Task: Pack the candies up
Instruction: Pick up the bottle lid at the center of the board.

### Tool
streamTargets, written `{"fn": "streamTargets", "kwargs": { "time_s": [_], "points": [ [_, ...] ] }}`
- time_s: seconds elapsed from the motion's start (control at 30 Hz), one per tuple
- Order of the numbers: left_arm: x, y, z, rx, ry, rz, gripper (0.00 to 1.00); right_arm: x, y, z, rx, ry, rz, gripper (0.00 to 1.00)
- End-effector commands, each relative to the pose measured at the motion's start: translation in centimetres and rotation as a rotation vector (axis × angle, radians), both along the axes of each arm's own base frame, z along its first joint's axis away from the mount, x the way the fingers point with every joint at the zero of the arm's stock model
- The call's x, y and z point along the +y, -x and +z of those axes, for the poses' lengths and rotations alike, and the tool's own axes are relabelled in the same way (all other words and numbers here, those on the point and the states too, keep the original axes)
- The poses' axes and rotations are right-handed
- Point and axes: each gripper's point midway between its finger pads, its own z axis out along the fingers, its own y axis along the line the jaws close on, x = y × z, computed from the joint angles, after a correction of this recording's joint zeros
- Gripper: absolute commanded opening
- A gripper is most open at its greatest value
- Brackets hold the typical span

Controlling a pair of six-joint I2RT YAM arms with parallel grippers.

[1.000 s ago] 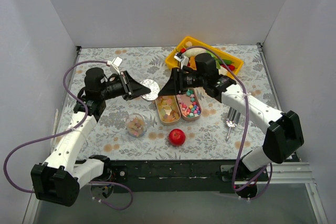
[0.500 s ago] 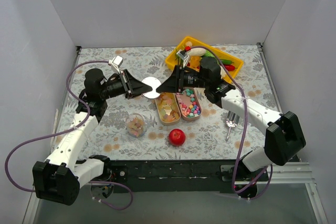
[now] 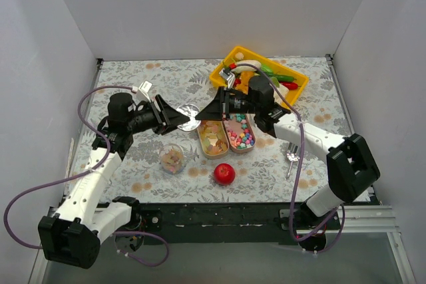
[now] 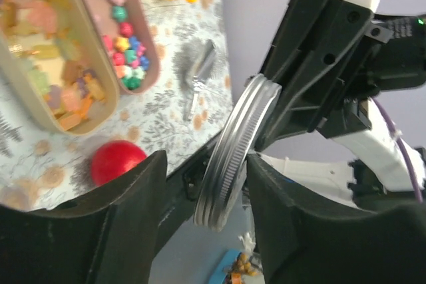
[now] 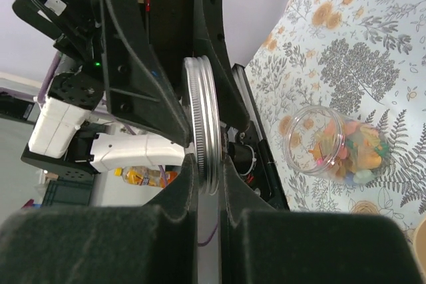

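Floral table (image 3: 133, 91): candies (image 3: 213, 138) fill a tan dish (image 3: 214, 156) and small jar (image 3: 172, 159), just below both claws. Right gripper (image 3: 204, 113) pinches a metal lid (image 3: 190, 116) in midair; left gripper (image 3: 180, 117) gapes loosely around it.

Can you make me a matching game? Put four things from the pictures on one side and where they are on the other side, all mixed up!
Things
1. glossy red ball
2. clear glass jar
3. silver metal screw lid
4. yellow plastic tray

Places
A. at the back right of the table, with toy vegetables in it
B. up in the air, off the table
C. on the table, nearest its front edge
D. standing open on the table, with candies inside

Pairs: 1-C, 2-D, 3-B, 4-A
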Motion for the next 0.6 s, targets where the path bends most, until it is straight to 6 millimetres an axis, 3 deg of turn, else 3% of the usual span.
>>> {"fn": "streamTargets", "kwargs": {
  "time_s": [0.0, 0.07, 0.13, 0.23, 0.27, 0.33, 0.43, 0.5, 0.57],
  "points": [
    [3.6, 0.1, -3.1, 0.095, -0.202, 0.19, 0.58, 0.7, 1.1, 1.5, -0.007, -0.112, 0.089, 0.01],
    [5.7, -1.2, -3.2, 0.085, -0.282, 0.308, 0.66, 0.8, 1.7, 2.2, 0.022, -0.158, 0.118, 0.01],
    [8.3, -2.0, -4.2, 0.128, -0.385, 0.44, 0.78, 1.0, 1.8, 2.0, 0.062, -0.167, 0.127, 0.01],
    [11.0, -2.6, -3.7, 0.143, -0.474, 0.56, 0.92, 1.1, 1.8, 1.4, 0.061, -0.146, 0.132, 0.01],
    [12.1, -3.0, -3.4, 0.142, -0.502, 0.619, 0.93, 1.4, 1.8, 1.5, 0.049, -0.134, 0.14, 0.01],
    [13.0, -3.0, -3.7, 0.171, -0.529, 0.653, 0.96, 1.9, 1.8, -1.1, 0.117, -0.025, 0.146, 0.01],
    [13.2, -2.7, -5.1, 0.231, -0.535, 0.656, 0.97, 2.7, 2.6, -2.9, 0.136, 0.068, 0.197, 0.01],
    [13.2, -2.2, -6.6, 0.273, -0.538, 0.642, 0.94, 3.6, 2.4, -3.4, 0.083, 0.103, 0.233, 0.01],
    [13.2, -1.9, -7.1, 0.288, -0.537, 0.636, 0.91, 3.9, 3.3, -5.3, 0.136, 0.179, 0.27, 0.01]
  ]
}}
